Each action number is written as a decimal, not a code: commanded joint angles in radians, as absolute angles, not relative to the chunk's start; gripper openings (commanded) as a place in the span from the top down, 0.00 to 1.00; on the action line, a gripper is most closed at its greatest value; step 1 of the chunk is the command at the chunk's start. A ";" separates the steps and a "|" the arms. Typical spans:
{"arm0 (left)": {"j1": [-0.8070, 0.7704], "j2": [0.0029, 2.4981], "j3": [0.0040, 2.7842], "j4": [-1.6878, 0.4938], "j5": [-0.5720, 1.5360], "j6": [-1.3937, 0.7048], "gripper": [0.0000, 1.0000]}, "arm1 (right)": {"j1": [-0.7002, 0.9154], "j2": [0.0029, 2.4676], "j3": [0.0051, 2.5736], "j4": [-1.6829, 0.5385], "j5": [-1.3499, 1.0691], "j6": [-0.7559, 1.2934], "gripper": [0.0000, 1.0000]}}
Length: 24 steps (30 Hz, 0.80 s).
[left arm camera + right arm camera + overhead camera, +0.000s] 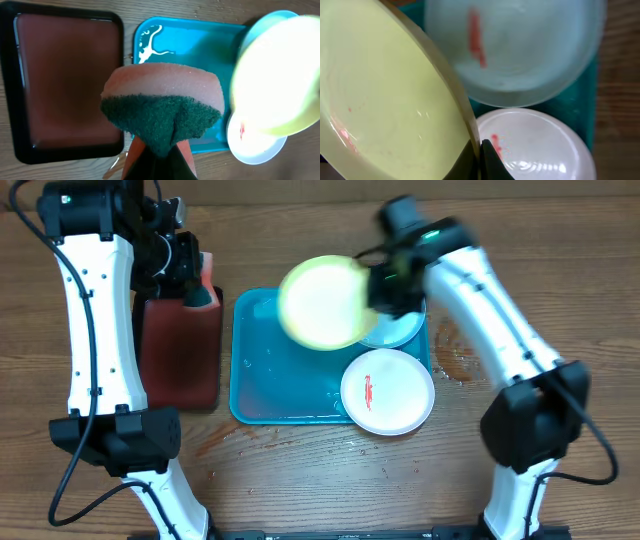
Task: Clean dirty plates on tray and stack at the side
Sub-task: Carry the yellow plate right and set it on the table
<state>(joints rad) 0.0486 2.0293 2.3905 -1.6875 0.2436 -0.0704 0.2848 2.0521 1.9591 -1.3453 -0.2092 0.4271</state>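
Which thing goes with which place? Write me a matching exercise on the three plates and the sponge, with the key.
1. yellow-green plate
2. light blue plate
3. white plate
4. sponge

A. gripped in the left fingers
B. on the tray, right corner nearer the robot
C. lifted in the right fingers
D. on the tray, right corner farther from the robot

Pairs: 1-C, 2-D, 3-B, 4-A

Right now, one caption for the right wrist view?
Right pincer grips yellow-green plate by its rim above red-smeared light blue plate and white plate.
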 commanded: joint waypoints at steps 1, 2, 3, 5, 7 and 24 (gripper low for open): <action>0.017 2.029 2.391 -1.689 0.251 -0.048 0.96 | 0.164 2.010 1.982 -1.382 -0.270 0.384 0.96; 0.012 2.029 2.391 -1.688 0.251 -0.048 0.96 | 0.131 2.010 1.982 -1.392 -0.245 0.384 0.96; 0.009 2.029 2.391 -1.687 0.252 -0.048 0.96 | 0.093 2.010 1.982 -1.401 -0.205 0.385 0.96; 0.002 2.030 2.391 -1.685 0.251 -0.048 0.96 | 0.020 2.010 1.978 -1.417 -0.153 0.389 0.96; -0.001 2.031 2.391 -1.686 0.252 -0.048 0.96 | -0.048 2.010 1.968 -1.426 -0.134 0.389 0.96; -0.002 2.040 2.391 -1.678 0.252 -0.052 0.96 | -0.389 2.010 1.596 -1.289 -0.130 0.388 0.96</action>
